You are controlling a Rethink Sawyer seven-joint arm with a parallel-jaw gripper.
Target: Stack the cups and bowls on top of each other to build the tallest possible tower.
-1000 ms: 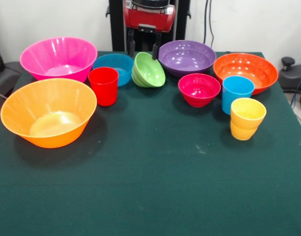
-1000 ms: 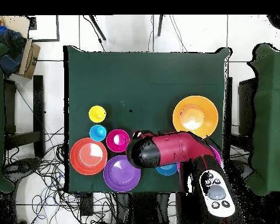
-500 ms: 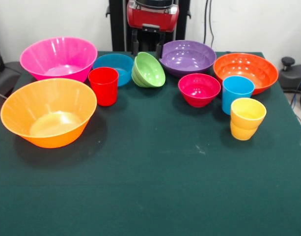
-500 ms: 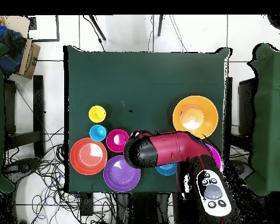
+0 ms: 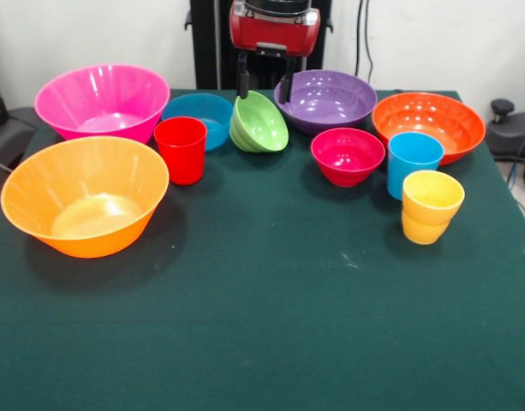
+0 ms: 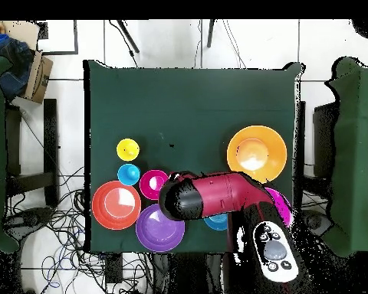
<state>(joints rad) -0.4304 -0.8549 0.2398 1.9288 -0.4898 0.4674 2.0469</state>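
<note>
1. Far left on the green surface: pink bowl, yellow-orange bowl nearer.
2. Middle: red cup, blue bowl, tilted green bowl; the pincer hangs released above it.
3. Right: purple, crimson, orange bowls; blue cup, yellow cup.

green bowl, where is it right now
In the front view the green bowl sits tilted on its side near the table's far edge, between the blue bowl and the purple bowl, right under the open gripper.
</note>
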